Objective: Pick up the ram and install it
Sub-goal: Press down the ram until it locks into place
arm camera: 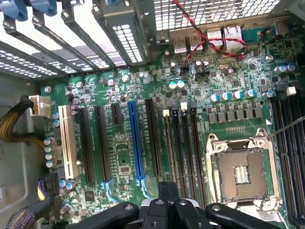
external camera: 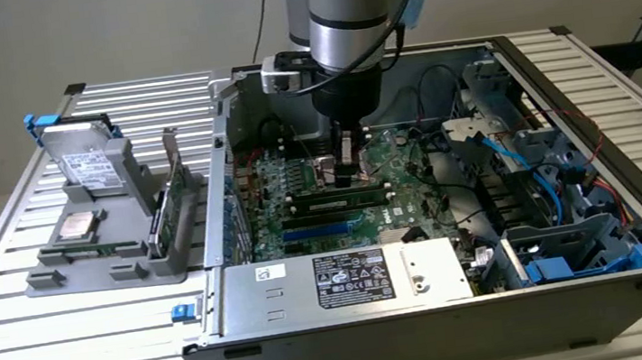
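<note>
The ram (external camera: 340, 201), a thin green stick with a pale label, stands edge-up in a black motherboard slot inside the open computer case (external camera: 309, 286). My gripper (external camera: 351, 175) hangs straight down over the ram, fingertips together, just above its top edge; I cannot tell whether they touch it. In the wrist view the dark fingers (arm camera: 167, 191) are shut with nothing between them. They sit over the row of long black memory slots (arm camera: 183, 152) beside the CPU socket (arm camera: 240, 174).
A blue slot (external camera: 320, 230) lies next to the ram. Cables and blue drive cages (external camera: 569, 233) crowd the case on the exterior view's right. A grey holder (external camera: 106, 259) outside the case on the left carries a hard drive (external camera: 89, 161) and a green expansion card (external camera: 169, 206).
</note>
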`<state>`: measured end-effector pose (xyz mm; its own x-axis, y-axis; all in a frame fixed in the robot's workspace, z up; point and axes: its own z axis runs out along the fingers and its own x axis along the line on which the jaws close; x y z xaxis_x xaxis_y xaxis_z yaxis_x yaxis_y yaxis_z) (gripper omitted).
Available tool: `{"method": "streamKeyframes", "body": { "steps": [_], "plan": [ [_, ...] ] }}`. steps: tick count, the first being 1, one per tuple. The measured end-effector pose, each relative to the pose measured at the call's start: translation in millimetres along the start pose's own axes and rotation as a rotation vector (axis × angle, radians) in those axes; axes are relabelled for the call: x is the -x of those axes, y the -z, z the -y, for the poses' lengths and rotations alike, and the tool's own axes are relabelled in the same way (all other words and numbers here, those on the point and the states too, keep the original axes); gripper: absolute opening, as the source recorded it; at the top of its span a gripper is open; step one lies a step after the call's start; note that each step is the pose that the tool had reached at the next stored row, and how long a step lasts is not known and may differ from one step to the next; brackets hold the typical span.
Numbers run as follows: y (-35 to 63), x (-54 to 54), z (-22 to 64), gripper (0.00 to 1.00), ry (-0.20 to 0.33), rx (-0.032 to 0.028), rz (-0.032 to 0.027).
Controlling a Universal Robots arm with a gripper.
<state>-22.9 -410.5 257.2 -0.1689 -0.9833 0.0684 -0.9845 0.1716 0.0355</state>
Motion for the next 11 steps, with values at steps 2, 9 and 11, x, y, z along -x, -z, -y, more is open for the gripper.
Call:
{"method": "streamKeyframes", "body": {
  "steps": [2,9,11],
  "plan": [
    [0.0,0.0,0.0,0.11,-0.028,0.0019,0.001],
    [0.0,0.0,0.0,0.11,-0.123,0.0074,0.0046],
    [-0.1,0.0,0.0,0.11,-0.149,0.0084,0.0058]
  ]
}}
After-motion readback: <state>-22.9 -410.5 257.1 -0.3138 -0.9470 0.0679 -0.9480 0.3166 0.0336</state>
